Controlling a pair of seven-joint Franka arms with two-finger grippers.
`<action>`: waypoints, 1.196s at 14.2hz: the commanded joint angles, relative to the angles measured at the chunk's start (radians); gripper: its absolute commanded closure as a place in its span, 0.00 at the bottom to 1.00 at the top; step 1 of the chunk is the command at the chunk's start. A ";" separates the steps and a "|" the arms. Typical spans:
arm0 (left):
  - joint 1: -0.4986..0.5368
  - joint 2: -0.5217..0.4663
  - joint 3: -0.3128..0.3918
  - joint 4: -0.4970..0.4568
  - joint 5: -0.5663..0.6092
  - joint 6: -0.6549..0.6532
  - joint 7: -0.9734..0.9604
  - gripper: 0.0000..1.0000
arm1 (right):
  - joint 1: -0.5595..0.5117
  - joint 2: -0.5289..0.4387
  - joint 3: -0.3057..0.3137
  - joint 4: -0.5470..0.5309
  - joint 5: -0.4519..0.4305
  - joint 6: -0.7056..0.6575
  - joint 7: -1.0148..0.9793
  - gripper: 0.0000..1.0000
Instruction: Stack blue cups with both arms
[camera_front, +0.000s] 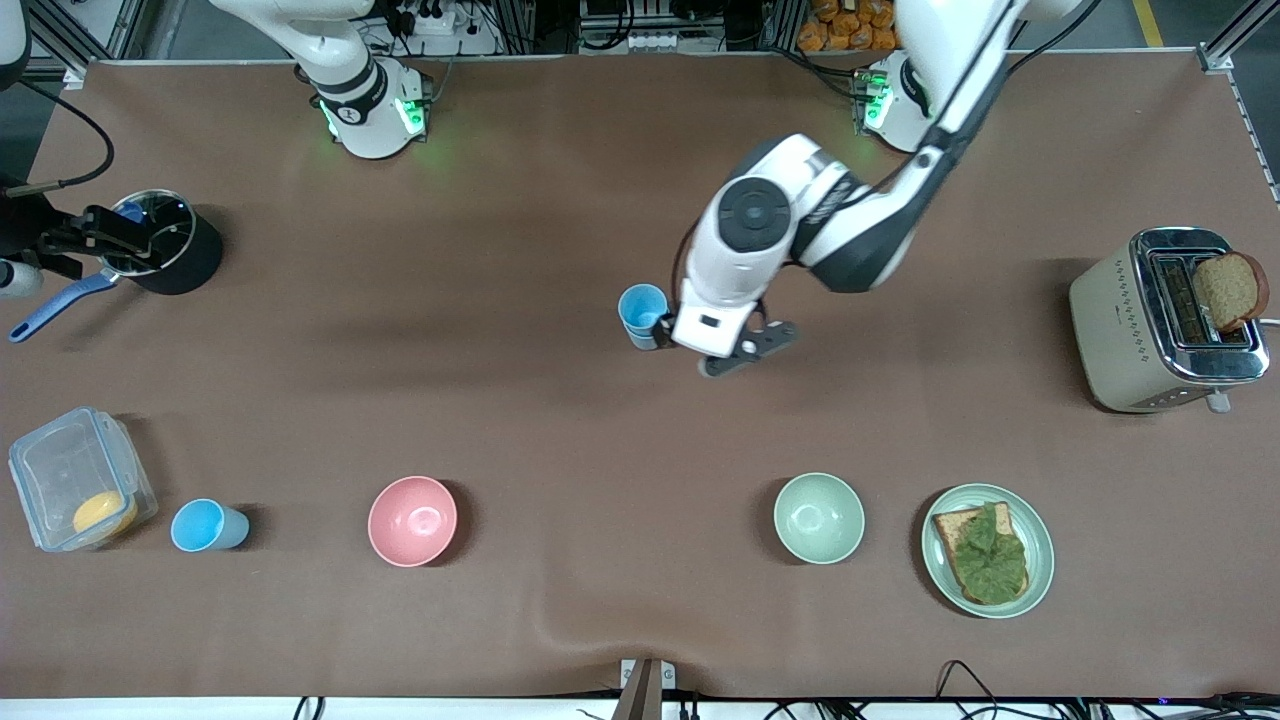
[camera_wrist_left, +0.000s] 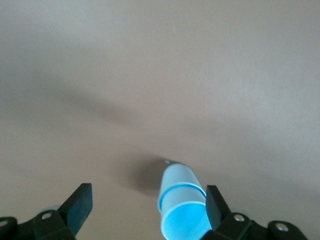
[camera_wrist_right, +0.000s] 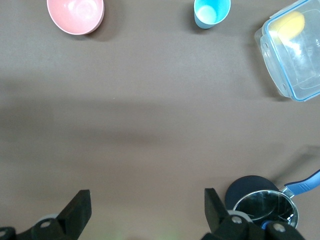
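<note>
Two nested light-blue cups (camera_front: 642, 315) stand near the middle of the table. My left gripper (camera_front: 672, 338) is well above the table beside them. In the left wrist view the left gripper (camera_wrist_left: 147, 202) is wide open, and the nested cups (camera_wrist_left: 181, 202) are seen below through the gap, nearer one finger (camera_wrist_left: 212, 205). A single blue cup (camera_front: 205, 525) stands near the front edge toward the right arm's end, also seen in the right wrist view (camera_wrist_right: 211, 12). My right gripper (camera_front: 105, 240) hangs open and empty (camera_wrist_right: 147, 207) over the dark pot (camera_front: 165, 240).
A pink bowl (camera_front: 412, 520), a pale green bowl (camera_front: 818, 517) and a plate (camera_front: 1040, 530) with toast and lettuce line the front. A clear container (camera_front: 80, 478) sits beside the single cup. A toaster (camera_front: 1165, 320) with bread stands at the left arm's end.
</note>
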 joint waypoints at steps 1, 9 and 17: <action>0.097 -0.102 -0.007 -0.018 0.012 -0.072 0.103 0.00 | 0.002 -0.008 0.013 0.003 -0.018 0.024 -0.006 0.00; 0.378 -0.263 -0.015 -0.018 -0.008 -0.272 0.565 0.00 | 0.028 -0.008 0.015 0.013 -0.032 0.042 -0.006 0.00; 0.469 -0.381 0.056 -0.024 -0.007 -0.381 0.874 0.00 | 0.028 -0.008 0.016 0.013 -0.032 0.038 -0.001 0.00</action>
